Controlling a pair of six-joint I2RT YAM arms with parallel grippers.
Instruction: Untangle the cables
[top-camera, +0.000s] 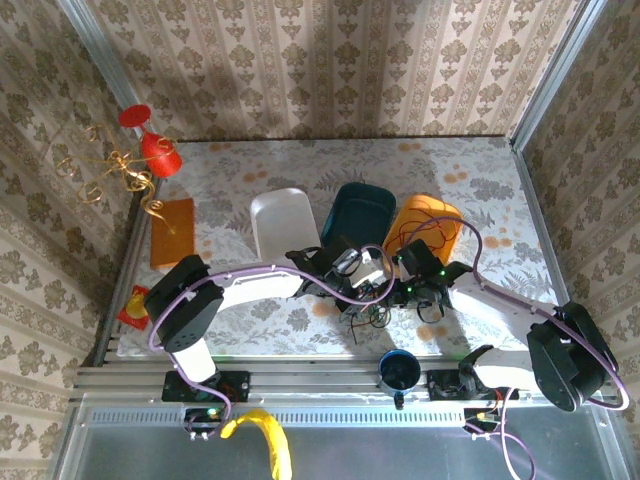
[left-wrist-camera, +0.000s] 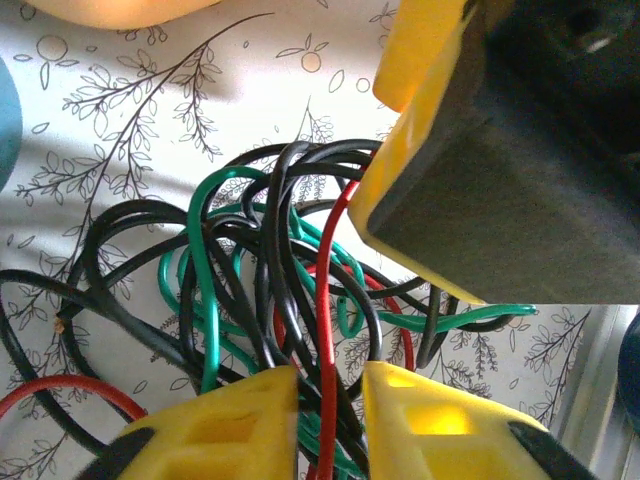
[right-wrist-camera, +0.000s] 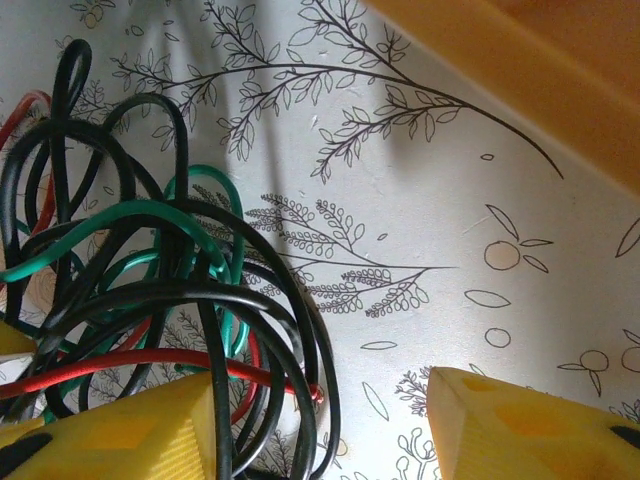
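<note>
With left fingers (left-wrist-camera: 220, 435) pinching the cables (left-wrist-camera: 250, 250) and right fingers (right-wrist-camera: 530, 425) spread, isolate 1 strand; pull slowly.

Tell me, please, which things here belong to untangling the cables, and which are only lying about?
For the job: cables, left hand, right hand.
Only lying about: blue mug, red cup, white bin, teal bin, orange bin.

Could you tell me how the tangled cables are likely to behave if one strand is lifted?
The cables look thin and loosely looped, so probably floppy and light. Red, black and green strands cross repeatedly, so lifting one would likely drag the whole knot along.
</note>
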